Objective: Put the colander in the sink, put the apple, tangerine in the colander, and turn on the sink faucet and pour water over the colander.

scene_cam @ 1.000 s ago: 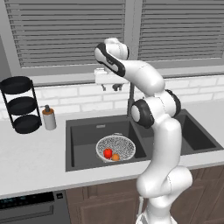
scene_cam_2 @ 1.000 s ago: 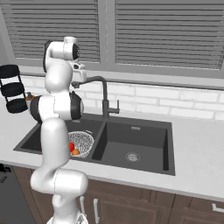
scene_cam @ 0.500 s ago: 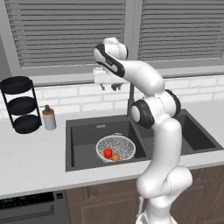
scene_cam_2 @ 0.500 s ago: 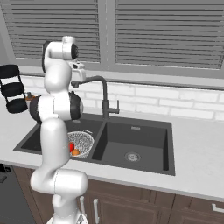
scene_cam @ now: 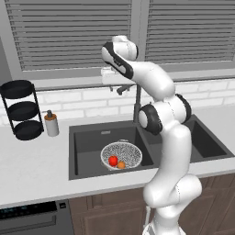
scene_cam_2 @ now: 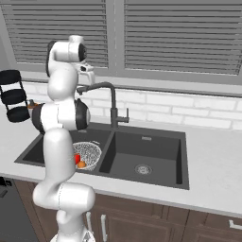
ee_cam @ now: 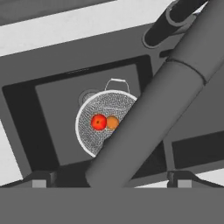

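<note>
Nothing much has moved since half a second ago: my arm stays raised over the sink (scene_cam: pixel 87 137), hand up near the spout of the sink faucet (scene_cam: pixel 136 98), and the fruit lies as before. I count one colander (scene_cam: pixel 121 154), one apple (scene_cam: pixel 113 160), one tangerine (scene_cam: pixel 121 165), one faucet and two basins.

From the left base camera the colander sits in the left basin, toward its front edge, with the apple and tangerine touching inside it, apple on the left. In the hand camera the spout crosses diagonally and covers the colander's right side; the two dark fingers (ee_cam: pixel 43 178) show only as tips at the bottom, well apart, released and gripping nothing.

At the worktop's back left corner stand a black three-tier rack (scene_cam: pixel 20 110) and a pump bottle (scene_cam: pixel 51 124). From the right base camera my arm hides part of the colander (scene_cam_2: pixel 90 153), and the gripper itself is hard to make out.
</note>
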Controlling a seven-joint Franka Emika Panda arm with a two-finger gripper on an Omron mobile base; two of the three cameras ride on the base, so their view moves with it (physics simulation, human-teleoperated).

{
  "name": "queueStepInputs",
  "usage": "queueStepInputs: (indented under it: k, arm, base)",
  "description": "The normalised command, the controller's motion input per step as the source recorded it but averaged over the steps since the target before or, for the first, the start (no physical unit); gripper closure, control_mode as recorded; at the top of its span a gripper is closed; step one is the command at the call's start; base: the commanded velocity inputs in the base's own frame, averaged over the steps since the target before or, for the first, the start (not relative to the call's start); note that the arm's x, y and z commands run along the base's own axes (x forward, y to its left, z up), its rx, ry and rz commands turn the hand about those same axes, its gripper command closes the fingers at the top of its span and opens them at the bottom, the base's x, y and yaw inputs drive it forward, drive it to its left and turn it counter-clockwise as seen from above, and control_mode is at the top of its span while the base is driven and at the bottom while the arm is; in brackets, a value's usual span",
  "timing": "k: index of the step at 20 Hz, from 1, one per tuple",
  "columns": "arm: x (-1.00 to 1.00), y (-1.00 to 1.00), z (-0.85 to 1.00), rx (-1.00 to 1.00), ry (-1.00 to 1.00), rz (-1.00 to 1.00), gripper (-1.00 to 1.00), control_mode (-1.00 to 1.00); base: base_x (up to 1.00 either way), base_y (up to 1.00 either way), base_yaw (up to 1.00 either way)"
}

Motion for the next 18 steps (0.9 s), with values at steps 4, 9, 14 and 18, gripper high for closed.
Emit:
queueStepInputs:
  k: [4,9,14,18]
  arm:
    - [-0.07,-0.31,0.17,0.00,0.00,0.00,-1.00,-1.00]
    - [-0.19,-0.47,0.24,0.00,-0.08,0.03,-1.00,-1.00]
    - [-0.34,-0.24,0.43,0.00,-0.08,0.04,-1.00,-1.00]
    - [-0.23,-0.34,0.41,0.02,-0.07,0.04,-1.00,-1.00]
  base:
    - [0.00,0.00,0.00]
    - [0.00,0.00,0.00]
    - [0.00,0.00,0.00]
    - [0.00,0.00,0.00]
